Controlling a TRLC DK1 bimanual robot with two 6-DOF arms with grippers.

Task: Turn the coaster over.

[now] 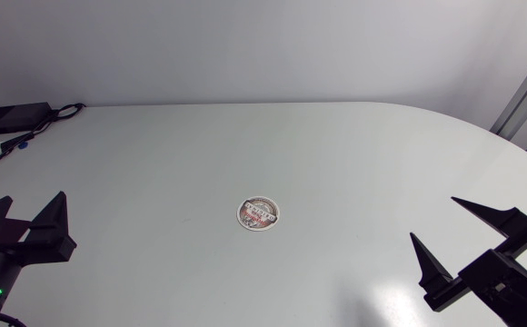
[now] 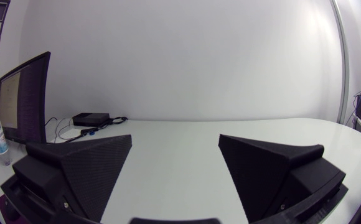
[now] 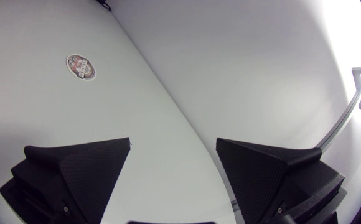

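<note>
A round coaster (image 1: 258,213) with a printed face up lies flat near the middle of the white table (image 1: 245,145). My left gripper (image 1: 34,214) rests at the table's left side, open and empty, far from the coaster. At the right side my right gripper (image 1: 454,229) is open and empty too. In the right wrist view the coaster (image 3: 80,66) lies well ahead of the open right gripper (image 3: 174,155). The left wrist view shows its open gripper (image 2: 175,152) over bare table, with the coaster out of sight.
A black power brick (image 1: 7,116) with cables sits at the table's far left corner, also seen as the power brick (image 2: 90,118) ahead of the left gripper. The table's curved edge (image 1: 482,127) runs along the far right.
</note>
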